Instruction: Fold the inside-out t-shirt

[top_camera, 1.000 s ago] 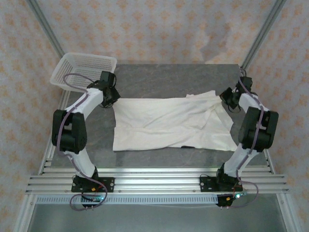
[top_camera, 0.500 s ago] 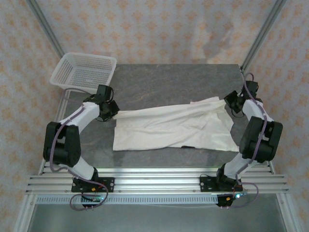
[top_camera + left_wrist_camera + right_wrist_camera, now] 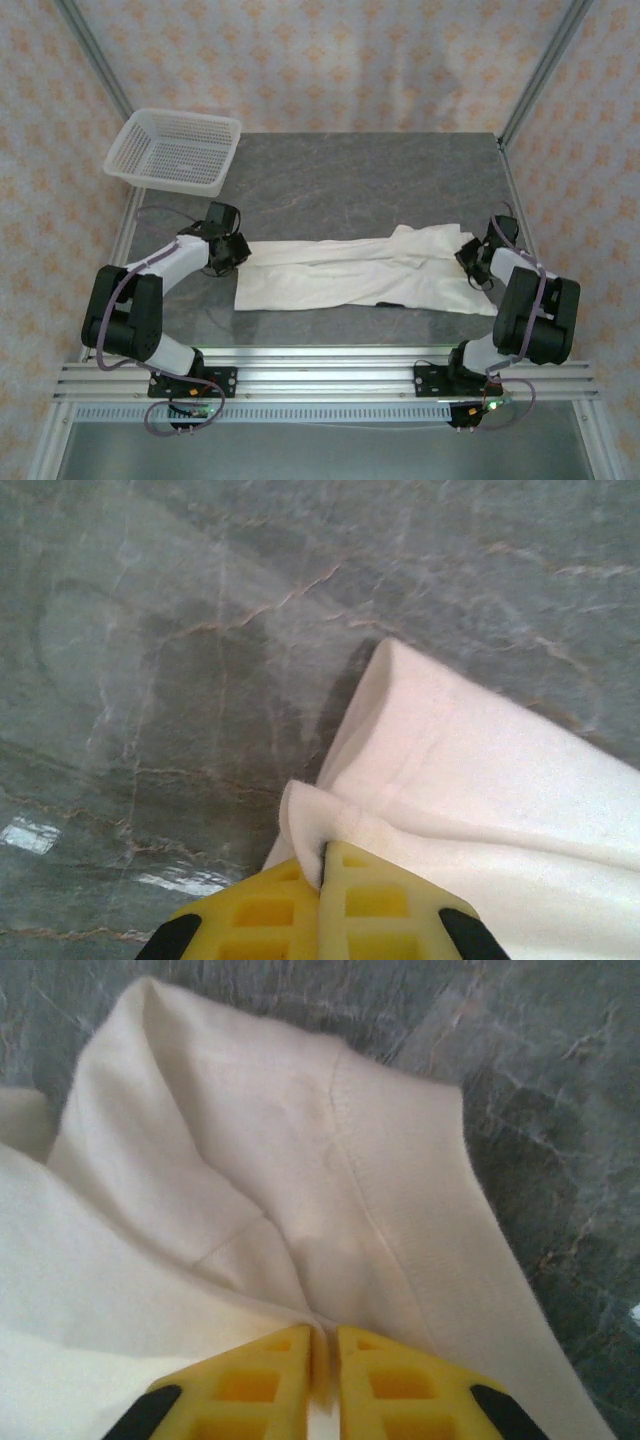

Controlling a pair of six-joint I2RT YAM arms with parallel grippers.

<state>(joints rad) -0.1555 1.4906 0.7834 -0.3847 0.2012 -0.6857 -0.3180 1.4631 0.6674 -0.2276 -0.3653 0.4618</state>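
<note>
A grey marbled table [image 3: 360, 170] sits inside a frame with patterned wallpaper behind it. A white mesh basket [image 3: 175, 150] stands at the upper left of the overhead view, well apart from the work.

The inside-out t-shirt [image 3: 350, 280] lies across the lower middle of that view as a long, narrow cream band. It looks doubled along its length, with a small dark tag [image 3: 388, 303] at its near edge.

The left gripper [image 3: 238, 255] is at the band's left end. In its wrist view the yellow fingers [image 3: 370, 900] are clenched on a puckered corner of cloth, low over the stone. The right gripper [image 3: 470, 262] is at the right end, and its fingers [image 3: 380, 1370] pinch a fold of fabric beside a stitched seam (probably a sleeve or hem, I cannot tell which). Only a sliver of cloth shows between them.

Holding both ends at once keeps the top layer taut and its edge straight. My judgement is that this is a lengthwise fold being laid down, so the next step is to let go cleanly without dragging the layer askew.
</note>
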